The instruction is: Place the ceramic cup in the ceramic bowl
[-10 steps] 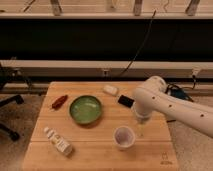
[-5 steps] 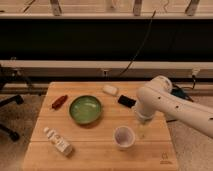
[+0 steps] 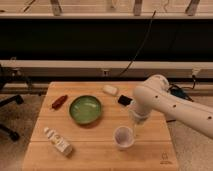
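The ceramic cup [image 3: 123, 137] is small, pale whitish-lavender, and stands upright near the front middle of the wooden table [image 3: 100, 155]. The green ceramic bowl [image 3: 85, 109] sits to its left and further back, empty. My gripper [image 3: 136, 129] hangs from the white arm [image 3: 165, 102] just right of and slightly behind the cup, close to its rim.
A white labelled bottle [image 3: 57, 141] lies at the front left. A red object [image 3: 59, 101] lies left of the bowl. A white object [image 3: 110, 90] and a black object [image 3: 124, 100] lie behind the bowl to the right. Cables run behind the table.
The arm has shifted slightly forward and left, bringing the gripper closer to the cup. The cup and bowl have not moved.
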